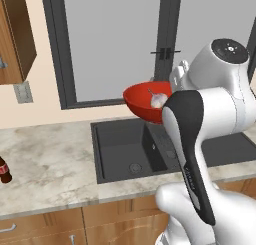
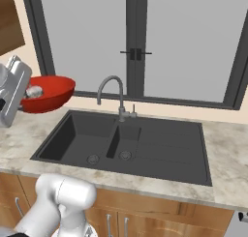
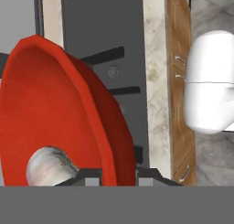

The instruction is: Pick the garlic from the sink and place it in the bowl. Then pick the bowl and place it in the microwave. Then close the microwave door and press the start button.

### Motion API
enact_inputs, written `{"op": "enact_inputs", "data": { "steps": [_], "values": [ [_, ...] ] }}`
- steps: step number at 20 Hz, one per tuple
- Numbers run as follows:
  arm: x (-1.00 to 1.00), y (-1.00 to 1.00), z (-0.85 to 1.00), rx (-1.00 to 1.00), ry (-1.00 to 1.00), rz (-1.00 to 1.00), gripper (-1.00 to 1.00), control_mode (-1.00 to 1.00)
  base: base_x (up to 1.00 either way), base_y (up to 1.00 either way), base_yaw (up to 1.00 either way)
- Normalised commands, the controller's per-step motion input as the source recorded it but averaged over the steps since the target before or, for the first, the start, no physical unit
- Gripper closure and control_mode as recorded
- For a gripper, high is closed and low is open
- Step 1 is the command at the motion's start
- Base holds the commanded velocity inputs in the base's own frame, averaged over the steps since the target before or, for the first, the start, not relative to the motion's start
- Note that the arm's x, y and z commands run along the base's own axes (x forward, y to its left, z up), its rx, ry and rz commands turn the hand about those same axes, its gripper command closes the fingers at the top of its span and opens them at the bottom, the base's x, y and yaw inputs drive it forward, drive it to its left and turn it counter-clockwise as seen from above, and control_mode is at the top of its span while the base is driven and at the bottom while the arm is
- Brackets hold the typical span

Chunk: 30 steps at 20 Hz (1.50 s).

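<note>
The red bowl (image 1: 141, 101) (image 2: 51, 92) hangs tilted in the air over the left part of the dark double sink (image 1: 120, 149) (image 2: 160, 149). The whitish garlic (image 1: 158, 100) (image 2: 34, 91) (image 3: 48, 166) lies inside it, against the lower wall. My gripper (image 3: 119, 175) is shut on the bowl (image 3: 55, 109), one fingertip inside the rim and one outside. In the left base view my own arm hides the fingers. The microwave and its door are out of view.
A curved metal faucet (image 2: 114, 88) stands behind the sink, in front of a dark-framed window (image 2: 138, 42). Marble counter (image 1: 50, 164) runs left of the basin, with a dark bottle (image 1: 4, 170) at its far left. A wooden wall cabinet (image 1: 15, 34) hangs at upper left.
</note>
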Motion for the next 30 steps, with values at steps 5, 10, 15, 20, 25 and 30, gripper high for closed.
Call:
{"op": "enact_inputs", "data": {
  "steps": [5, 10, 15, 20, 25, 30],
  "values": [
    [-0.01, 0.0, 0.0, 0.0, 0.0, 0.0, 1.0, -1.0, 0.0, 0.0, 0.0],
    [0.0, 0.0, 0.0, 0.0, 0.0, 0.0, 1.0, 1.0, -0.57, 0.0, 0.0],
    [0.0, 0.0, 0.0, 0.0, 0.0, 0.0, 1.0, 1.0, -0.61, 0.0, 0.0],
    [0.0, 0.0, 0.0, 0.0, 0.0, 0.0, 1.0, 1.0, -0.13, 0.0, -0.65],
    [0.0, 0.0, 0.0, 0.0, 0.0, 0.0, 1.0, 1.0, -0.09, 0.0, -0.76],
    [0.0, 0.0, 0.0, 0.0, 0.0, 0.0, 1.0, 1.0, -0.14, 0.0, -0.76]
  ]
}}
